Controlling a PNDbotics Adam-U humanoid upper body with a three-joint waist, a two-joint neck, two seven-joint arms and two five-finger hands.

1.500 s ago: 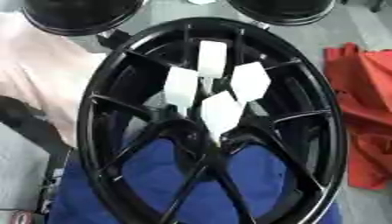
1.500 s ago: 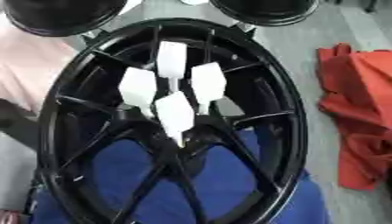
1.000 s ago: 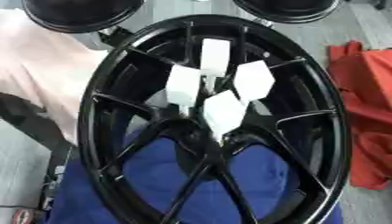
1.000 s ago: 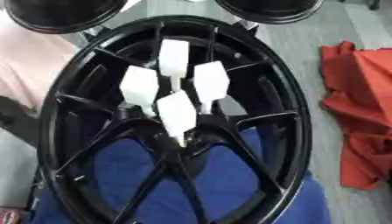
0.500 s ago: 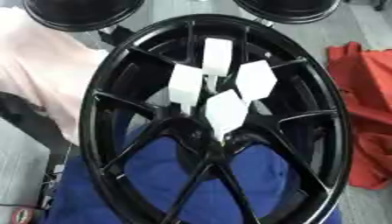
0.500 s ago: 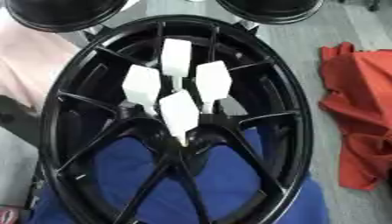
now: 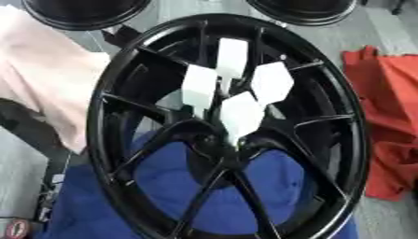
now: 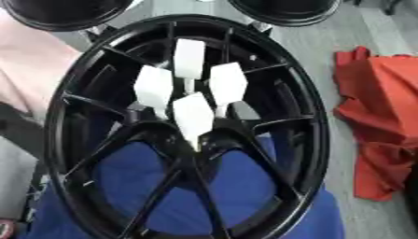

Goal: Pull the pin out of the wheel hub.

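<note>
A black spoked wheel hub [image 8: 65, 121] fills the middle of both eye views, lying on a blue cloth [image 8: 237, 186]. Several white pins with blocky cube-shaped heads stand clustered above the hub's centre [image 8: 196, 156]. The lowest pin [image 8: 192, 116] runs down into the centre. Others stand to its left [image 8: 153, 88], above it [image 8: 189, 58] and to its right [image 8: 228, 83]. Their thin stems point toward the centre. Neither of my hands shows in either view.
A crumpled red cloth [image 8: 384, 116] lies right of the wheel. On the left are a pale pink cloth [image 7: 41, 79] and a black strap [image 7: 32, 126]. Two black round objects [image 7: 81, 11] [image 7: 306, 9] sit at the top edge.
The whole picture has drifted slightly, so the camera moved. The wheel and the white pins keep the same arrangement.
</note>
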